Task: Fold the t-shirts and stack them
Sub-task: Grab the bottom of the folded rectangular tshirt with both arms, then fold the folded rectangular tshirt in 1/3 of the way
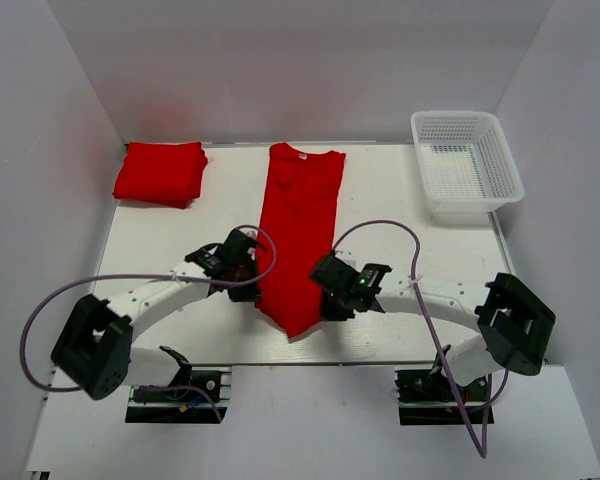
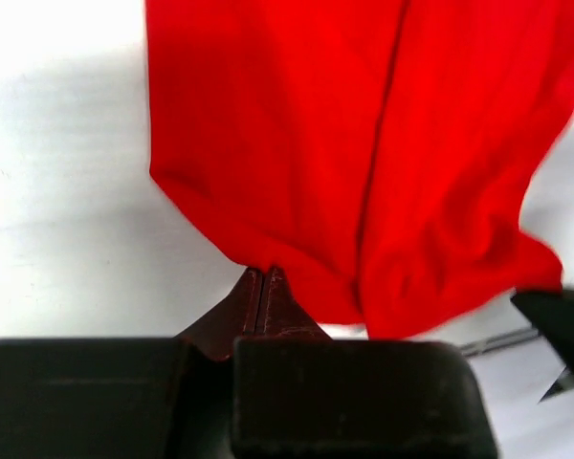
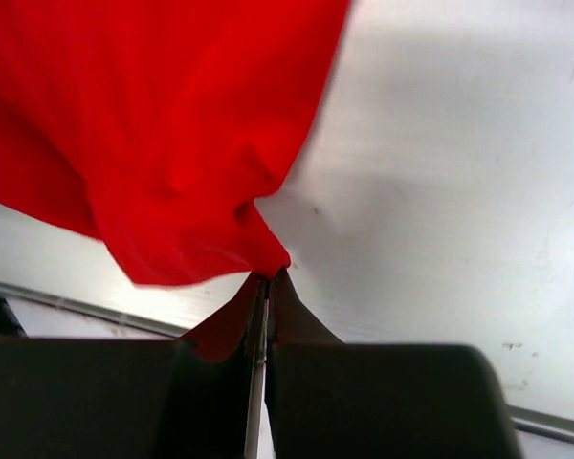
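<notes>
A red t-shirt point(image 1: 300, 230), folded lengthwise into a narrow strip, lies down the middle of the table with its collar at the far end. My left gripper point(image 1: 248, 268) is shut on its near left hem corner point(image 2: 258, 258). My right gripper point(image 1: 325, 283) is shut on its near right hem corner point(image 3: 268, 251). The near end of the shirt hangs bunched between the two grippers, lifted off the table. A second red t-shirt point(image 1: 160, 173) lies folded at the far left.
A white mesh basket point(image 1: 466, 163) stands at the far right corner. White walls enclose the table on the left, back and right. The table's near edge point(image 1: 310, 364) runs just behind both grippers.
</notes>
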`<action>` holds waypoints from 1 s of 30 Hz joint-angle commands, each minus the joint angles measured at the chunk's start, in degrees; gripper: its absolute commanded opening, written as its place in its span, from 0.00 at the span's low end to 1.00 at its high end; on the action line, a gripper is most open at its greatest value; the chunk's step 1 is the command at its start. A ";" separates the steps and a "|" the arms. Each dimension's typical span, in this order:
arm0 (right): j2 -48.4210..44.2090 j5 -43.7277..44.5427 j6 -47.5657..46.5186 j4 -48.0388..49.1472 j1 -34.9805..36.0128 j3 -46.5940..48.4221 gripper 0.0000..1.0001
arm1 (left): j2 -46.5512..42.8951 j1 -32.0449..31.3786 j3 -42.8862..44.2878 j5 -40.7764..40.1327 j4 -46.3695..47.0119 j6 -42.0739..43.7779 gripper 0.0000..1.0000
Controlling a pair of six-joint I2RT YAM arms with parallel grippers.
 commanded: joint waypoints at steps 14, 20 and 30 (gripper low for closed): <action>7.89 4.83 -15.80 -0.36 -14.07 18.25 0.00 | 17.67 6.74 26.96 -9.12 -7.75 -0.24 0.00; 12.72 2.37 -21.15 -0.62 -18.82 25.37 0.00 | 22.68 10.25 34.33 -9.13 -6.34 2.66 0.00; 20.46 -1.76 -26.88 -2.21 -24.97 34.96 0.00 | 29.53 11.84 39.97 -7.46 2.96 9.95 0.00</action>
